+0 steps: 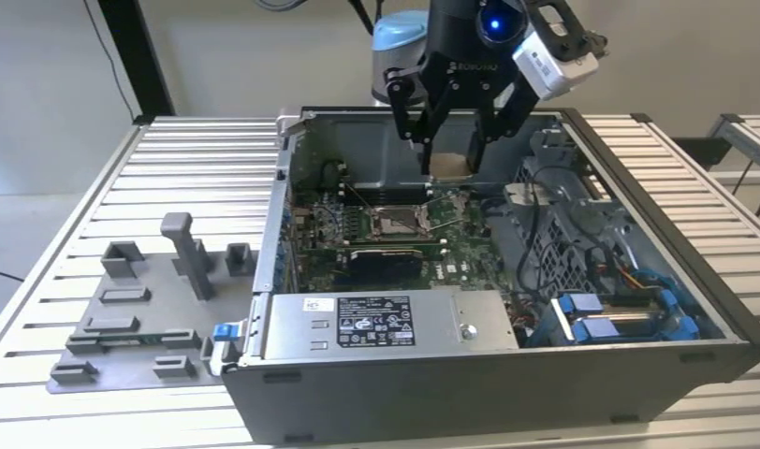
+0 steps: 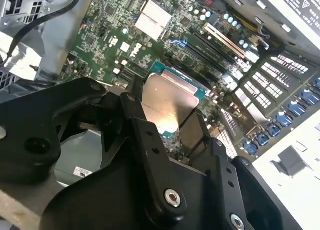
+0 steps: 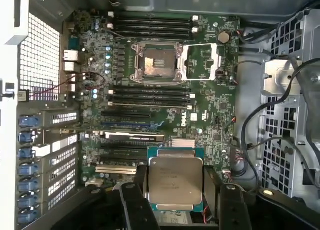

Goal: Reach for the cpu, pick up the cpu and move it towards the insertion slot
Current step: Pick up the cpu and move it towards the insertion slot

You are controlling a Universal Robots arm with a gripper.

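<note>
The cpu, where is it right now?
In the exterior view, the cpu is held by the gripper over the motherboard inside the open computer case, apart from the insertion slot.

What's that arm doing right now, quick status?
Gripper shut on the cpu. Cpu in the air over the motherboard, apart from the insertion slot. Slot uncovered, path looks clear.

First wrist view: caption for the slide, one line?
Pincer holds the chip over the circuit board, apart from the open socket.
</note>
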